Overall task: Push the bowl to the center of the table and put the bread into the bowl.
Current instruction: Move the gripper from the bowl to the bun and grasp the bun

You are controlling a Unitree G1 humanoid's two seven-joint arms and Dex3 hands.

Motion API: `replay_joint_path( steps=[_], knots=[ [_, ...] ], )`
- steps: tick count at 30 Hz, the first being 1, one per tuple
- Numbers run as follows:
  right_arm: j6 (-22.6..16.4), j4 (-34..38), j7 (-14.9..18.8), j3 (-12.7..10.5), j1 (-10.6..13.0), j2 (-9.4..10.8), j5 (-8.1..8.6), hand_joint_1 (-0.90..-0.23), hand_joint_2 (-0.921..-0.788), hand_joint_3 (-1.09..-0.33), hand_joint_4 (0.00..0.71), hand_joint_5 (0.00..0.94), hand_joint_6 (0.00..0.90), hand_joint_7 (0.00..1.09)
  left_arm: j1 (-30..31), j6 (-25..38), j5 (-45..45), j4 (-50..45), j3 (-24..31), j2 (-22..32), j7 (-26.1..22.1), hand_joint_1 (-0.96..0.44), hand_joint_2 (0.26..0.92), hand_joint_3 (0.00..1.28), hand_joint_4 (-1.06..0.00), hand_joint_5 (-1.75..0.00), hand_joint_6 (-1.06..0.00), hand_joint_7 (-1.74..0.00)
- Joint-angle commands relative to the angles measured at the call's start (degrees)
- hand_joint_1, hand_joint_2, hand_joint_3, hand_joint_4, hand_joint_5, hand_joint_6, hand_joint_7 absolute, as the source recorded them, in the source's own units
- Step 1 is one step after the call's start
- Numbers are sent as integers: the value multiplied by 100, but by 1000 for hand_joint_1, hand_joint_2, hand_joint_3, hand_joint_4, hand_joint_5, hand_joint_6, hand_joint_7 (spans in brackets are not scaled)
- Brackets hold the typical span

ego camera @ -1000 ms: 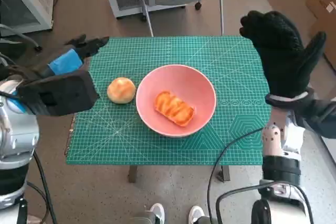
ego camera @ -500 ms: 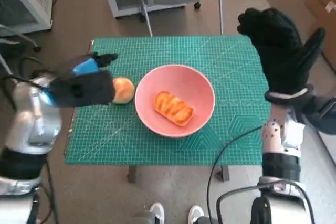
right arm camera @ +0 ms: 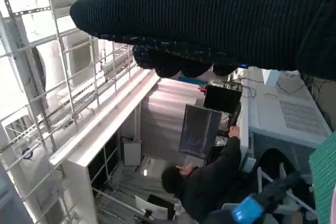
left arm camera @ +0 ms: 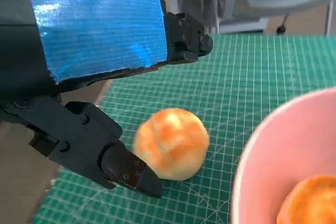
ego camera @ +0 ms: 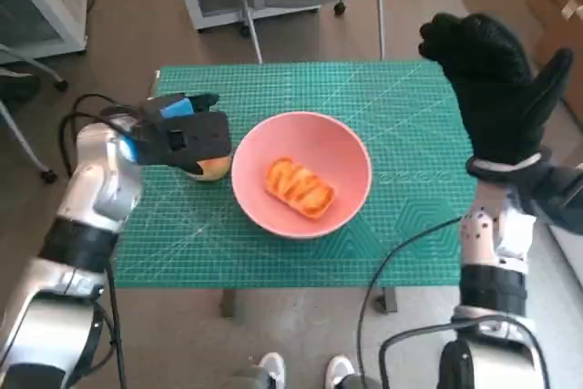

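A: We had the bowl [ego camera: 301, 174] sitting about mid-table [ego camera: 401, 234], with one glazed loaf [ego camera: 300, 187] already inside it. The round bun [left arm camera: 170, 142] lay on the mat just beside the bowl's rim, on our left.

B: And our left hand [ego camera: 187, 134] was over that bun?

A: Yes. In the left wrist view its fingers [left arm camera: 123, 166] were spread either side of the bun, one low beside it, the other above and behind. We could not tell whether the lower one touched. Nothing was held.

B: How did we judge the bun would handle?

A: Light and soft, we thought, with a crust that would dent under a hard squeeze. Being round, it could roll off if nudged. We reckoned a gentle hold across its widest middle would suit best.

B: And our right hand [ego camera: 492, 88]?

A: Raised well clear of the table, fingers together and slightly curled, thumb apart, holding nothing.

B: What did each view give us?

A: The head view showed the bowl's place on the table, but the left hand hid most of the bun. The left wrist view showed the bun whole. The right wrist view showed the glove, a person [right arm camera: 210, 179] at a screen, much of the room and a sliver of the mat.
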Motion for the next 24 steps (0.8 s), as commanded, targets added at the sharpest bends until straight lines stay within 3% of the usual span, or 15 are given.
replay_joint_path(
  steps=[1,8,12,18,19,20,21,22,23,24],
  knots=[
    [89,-109,-63,13,185,-54,-47,-676,-921,-724,298,1,395,3,-413,-258,134,897,-168,-264,372,-244,694,3,1,1,-151,-8],
    [113,-280,-159,31,287,-97,-102,-673,-921,-727,297,0,392,1,-668,-400,252,1924,-375,-572,797,-229,698,4,-4,-1,-184,-20],
    [151,-349,-207,36,329,-136,-108,-673,-921,-728,295,0,386,0,-762,-384,358,2347,-547,-716,896,-205,702,5,-77,-28,-217,-30],
    [194,-403,-265,35,367,-171,-113,-672,-921,-729,294,0,383,0,-820,-231,463,2753,-721,-881,928,-142,734,15,-324,-72,-317,-41],
    [197,-407,-273,36,370,-174,-116,-672,-921,-729,294,0,383,0,-824,-206,463,2795,-730,-901,938,-110,747,18,-418,-106,-349,-44],
    [205,-426,-284,39,380,-174,-116,-673,-921,-729,294,0,382,0,-816,-162,465,2844,-742,-927,957,-88,756,17,-465,-154,-375,-34],
    [210,-437,-293,42,385,-175,-115,-673,-921,-729,295,1,382,0,-813,-132,465,2881,-753,-946,972,-67,762,23,-462,-370,-400,-32],
    [218,-460,-301,47,395,-170,-112,-673,-921,-730,296,1,382,0,-805,-97,483,2913,-780,-962,1001,-37,771,31,-417,-754,-435,-28],
    [223,-474,-308,52,401,-166,-110,-672,-921,-730,297,1,382,0,-802,-76,494,2939,-800,-972,1024,110,781,150,-483,-972,-483,-38],
    [229,-495,-316,59,409,-160,-107,-672,-921,-730,297,2,382,0,-793,-49,512,2955,-827,-978,1071,162,783,194,-509,-1047,-500,-41]
  ],
)
